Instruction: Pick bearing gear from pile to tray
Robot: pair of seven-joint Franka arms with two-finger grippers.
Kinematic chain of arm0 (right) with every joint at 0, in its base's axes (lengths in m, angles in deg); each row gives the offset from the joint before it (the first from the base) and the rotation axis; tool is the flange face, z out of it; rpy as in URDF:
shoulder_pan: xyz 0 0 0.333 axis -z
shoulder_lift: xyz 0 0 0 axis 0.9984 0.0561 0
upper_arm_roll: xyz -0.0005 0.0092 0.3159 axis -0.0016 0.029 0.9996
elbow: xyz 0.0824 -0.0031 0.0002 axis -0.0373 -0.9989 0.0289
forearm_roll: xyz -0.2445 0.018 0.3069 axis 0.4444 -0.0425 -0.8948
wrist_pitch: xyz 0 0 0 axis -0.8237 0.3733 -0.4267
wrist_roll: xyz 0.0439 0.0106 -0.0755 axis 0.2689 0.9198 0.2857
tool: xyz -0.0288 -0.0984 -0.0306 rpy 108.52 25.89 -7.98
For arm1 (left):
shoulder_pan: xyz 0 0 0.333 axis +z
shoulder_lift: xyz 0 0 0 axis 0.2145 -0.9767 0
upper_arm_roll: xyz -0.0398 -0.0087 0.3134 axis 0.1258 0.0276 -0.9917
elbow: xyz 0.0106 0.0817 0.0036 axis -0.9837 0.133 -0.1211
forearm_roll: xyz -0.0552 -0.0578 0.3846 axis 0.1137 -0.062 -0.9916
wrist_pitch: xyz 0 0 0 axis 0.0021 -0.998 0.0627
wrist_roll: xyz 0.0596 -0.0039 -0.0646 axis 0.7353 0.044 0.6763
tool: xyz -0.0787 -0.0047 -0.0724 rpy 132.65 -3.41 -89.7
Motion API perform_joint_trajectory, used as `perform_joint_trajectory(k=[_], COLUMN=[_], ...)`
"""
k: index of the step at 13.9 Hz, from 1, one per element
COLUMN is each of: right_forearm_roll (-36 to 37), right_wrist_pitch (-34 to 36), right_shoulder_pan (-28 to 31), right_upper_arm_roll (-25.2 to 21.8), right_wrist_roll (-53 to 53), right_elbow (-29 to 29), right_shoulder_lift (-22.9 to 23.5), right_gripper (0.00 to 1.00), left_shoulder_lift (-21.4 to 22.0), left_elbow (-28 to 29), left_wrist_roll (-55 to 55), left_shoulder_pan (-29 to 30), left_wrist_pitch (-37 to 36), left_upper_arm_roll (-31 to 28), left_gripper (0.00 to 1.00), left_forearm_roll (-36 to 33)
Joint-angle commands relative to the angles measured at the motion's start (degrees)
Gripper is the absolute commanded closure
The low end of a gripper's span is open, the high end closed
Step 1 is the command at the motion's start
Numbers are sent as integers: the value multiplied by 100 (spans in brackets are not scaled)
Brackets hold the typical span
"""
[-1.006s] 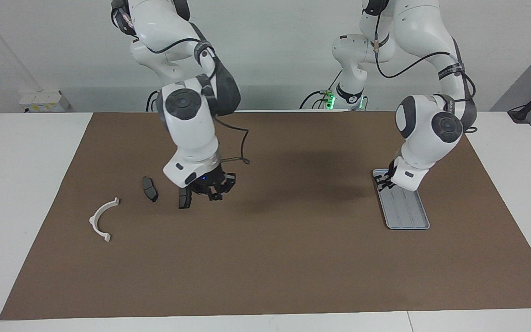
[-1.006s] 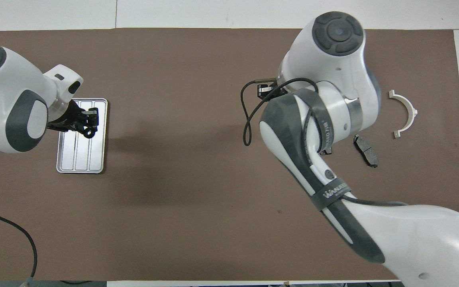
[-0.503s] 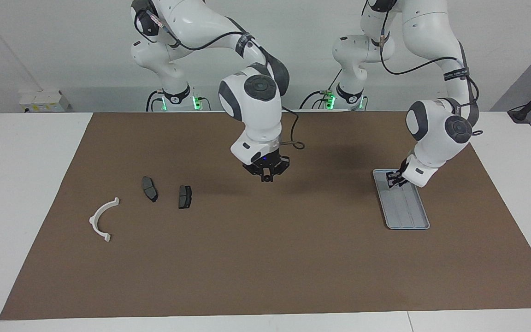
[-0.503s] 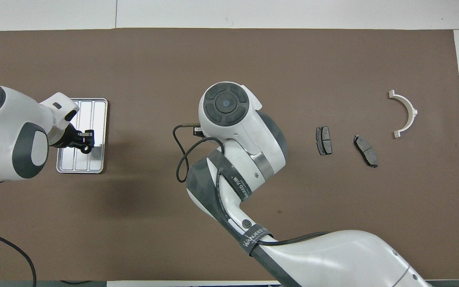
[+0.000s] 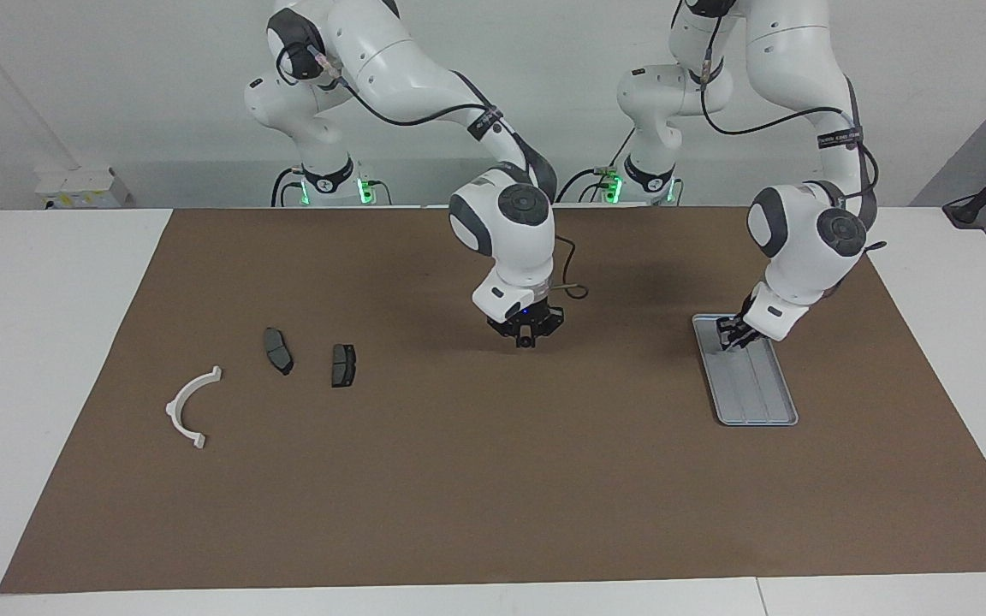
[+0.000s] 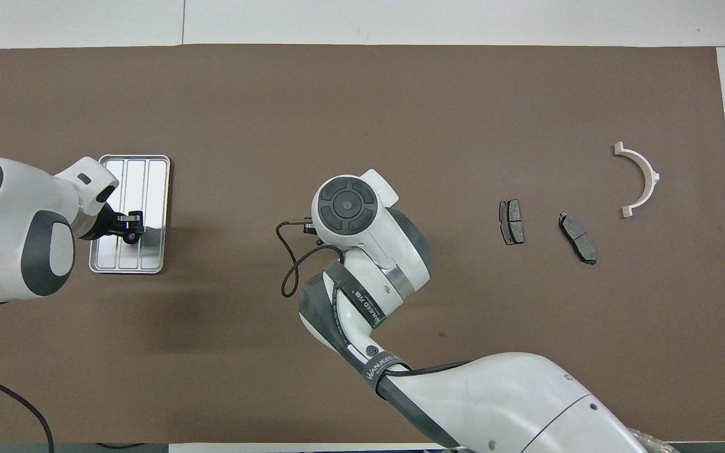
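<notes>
Since the earlier frames the right gripper [image 5: 525, 340] has travelled from over the brake pads to the middle of the brown mat [image 5: 493, 479], well apart from the tray [image 5: 758, 411]; its fingertips stand a little apart, and whether they pinch a small part cannot be told. The left gripper [image 5: 731, 335] hangs over the tray's end nearer the robots, fingers nearly closed, contents indiscernible. The tray's grooves appear bare. Toward the right arm's end, well apart from the tray, lie two brake pads [image 5: 343, 365] [image 5: 277, 350] and a white arc [image 5: 192, 407]. Open mat separates them from the tray.
</notes>
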Motion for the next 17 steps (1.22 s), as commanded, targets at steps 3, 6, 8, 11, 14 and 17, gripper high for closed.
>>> perform_joint_trajectory(k=[3, 6, 8, 11, 14, 17], right_forearm_roll=[45, 45, 44, 36, 36, 123], right_wrist_pitch=[-496, -514, -531, -505, -435, 187], right_shoulder_pan=[61, 61, 61, 44, 61, 586], right_upper_arm_roll=[33, 33, 33, 33, -11, -37], right_wrist_roll=[-10, -10, -19, -54, -334, 92], right_elbow=[-451, -460, -460, -434, -294, 215], right_shoulder_lift=[-59, -59, -59, -59, -120, -322], right_gripper=[100, 100, 100, 5, 0, 0], left_shoulder_lift=[154, 137, 119, 102, 67, 14], left_elbow=[309, 187, -138, -744, -956, -966], left_wrist_roll=[-11, -20, -29, 189, 1540, 2728], left_shoulder_pan=[24, 42, 42, -212, -914, -1530], left_wrist_pitch=[235, 130, -159, -704, -873, -600], left_upper_arm_roll=[35, 44, 44, 97, 88, 88], left_gripper=[100, 0, 0, 0, 0, 0], left_forearm_roll=[-42, -42, -33, 203, 301, 310])
